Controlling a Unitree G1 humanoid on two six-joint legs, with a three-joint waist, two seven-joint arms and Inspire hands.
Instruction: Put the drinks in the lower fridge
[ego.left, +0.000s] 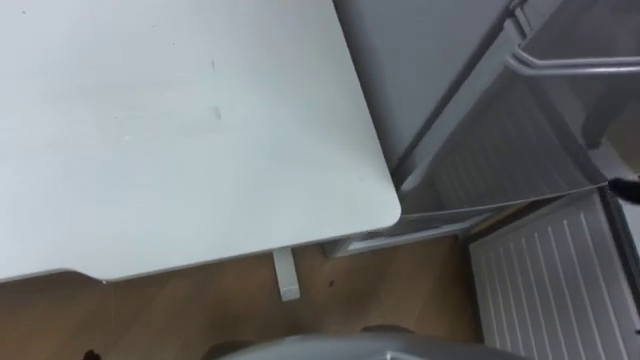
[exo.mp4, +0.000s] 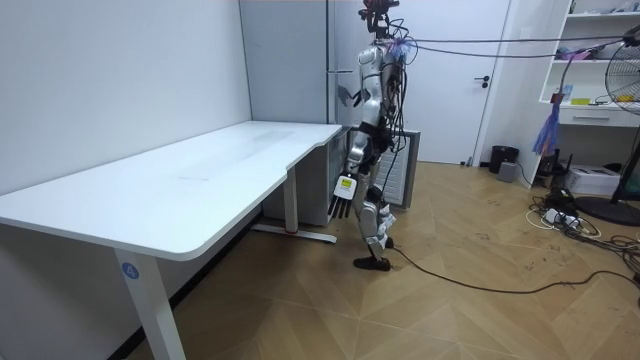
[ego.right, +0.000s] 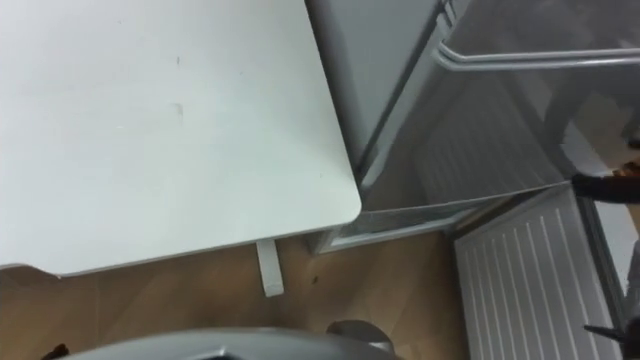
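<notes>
R hand beside fridge door, state can't tell; L hand hangs by table, fingers slack.

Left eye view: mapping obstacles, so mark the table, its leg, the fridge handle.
table (ego.left: 180, 130), left eye view, bare top.
table leg (ego.left: 286, 273), left eye view, foot.
fridge handle (ego.left: 580, 66), left eye view, bar's middle.

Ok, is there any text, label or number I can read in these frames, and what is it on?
No text can be read here.
On the table leg, a round blue sticker: too small to read.
On the table top and the fridge: no print to be seen.
</notes>
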